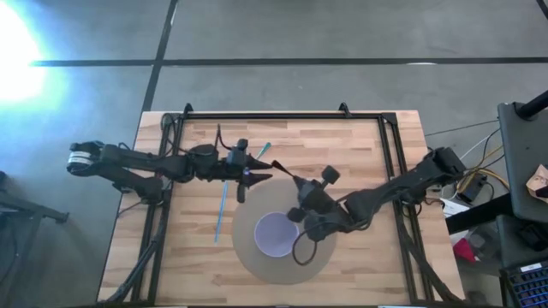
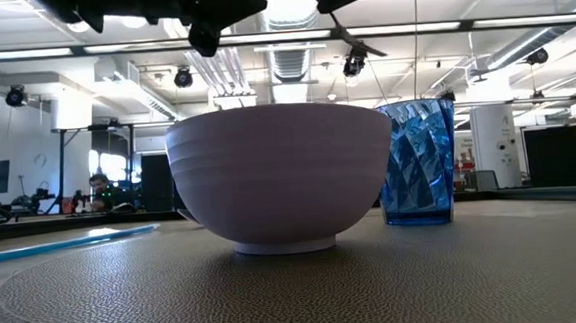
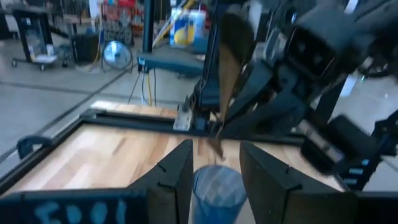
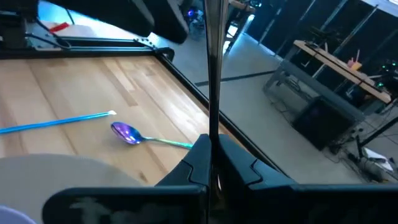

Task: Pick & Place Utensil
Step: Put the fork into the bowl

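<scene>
My right wrist view shows a spoon [image 4: 127, 133] lying on the table [image 4: 74, 87]. My right gripper [image 4: 212, 163] pinches a thin utensil [image 4: 214, 68], its long axis running straight out from my pressed fingers. My left gripper [image 3: 214, 171] stands part open to the left of the blue cup [image 3: 217, 193].

Seen from above, two dark jointed arms reach toward the middle of the tabletop. The left arm enters from nine o'clock and stretches almost straight across toward three o'clock; its left pincer [image 1: 259, 177] sits just left of centre, with its two fingers [image 3: 171, 177] held partly apart. The right arm enters from three o'clock and angles down toward eight o'clock, bending at the elbow. Its right pincer [image 1: 295, 183] lies just right of the left one, tips nearly meeting, with its fingers [image 4: 194, 163] pressed tightly together on a thin handle.
</scene>
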Available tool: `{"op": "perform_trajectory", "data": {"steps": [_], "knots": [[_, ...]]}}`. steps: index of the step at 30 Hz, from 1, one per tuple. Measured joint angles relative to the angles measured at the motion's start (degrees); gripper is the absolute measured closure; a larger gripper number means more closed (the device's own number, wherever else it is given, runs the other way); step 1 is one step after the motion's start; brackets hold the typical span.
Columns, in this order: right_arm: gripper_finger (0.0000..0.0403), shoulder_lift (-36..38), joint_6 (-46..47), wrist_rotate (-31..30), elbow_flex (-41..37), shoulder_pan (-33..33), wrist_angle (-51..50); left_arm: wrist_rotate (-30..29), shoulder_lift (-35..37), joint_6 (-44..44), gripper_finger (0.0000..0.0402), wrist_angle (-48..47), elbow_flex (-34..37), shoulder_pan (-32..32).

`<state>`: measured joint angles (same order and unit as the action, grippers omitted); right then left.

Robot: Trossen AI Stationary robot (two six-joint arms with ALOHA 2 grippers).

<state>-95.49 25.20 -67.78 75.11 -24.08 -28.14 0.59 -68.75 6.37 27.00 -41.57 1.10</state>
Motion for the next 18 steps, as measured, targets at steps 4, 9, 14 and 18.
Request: {"op": "perform_trajectory", "data": {"steps": [4,9,14,18], "knots": [[0.0391,-1.4,-0.2,-1.3,0.0,1.0,3.5,0.0,0.0,0.1,0.0278,3.6,1.7,-0.1],[0.0391,-3.5,-2.4,-4.3,0.0,2.0,8.3,0.0,-0.1,0.1,0.0278,5.4,1.6,-0.2],[0.0391,-4.7,-6.0,-4.5,0.0,2.7,14.8,-0.3,-0.2,0.1,0.0278,6.9,1.5,-0.1],[0.0391,-4.9,-8.8,-4.4,0.0,3.3,17.9,-1.2,-0.2,0.6,0.0278,7.9,1.5,-0.1]]}}
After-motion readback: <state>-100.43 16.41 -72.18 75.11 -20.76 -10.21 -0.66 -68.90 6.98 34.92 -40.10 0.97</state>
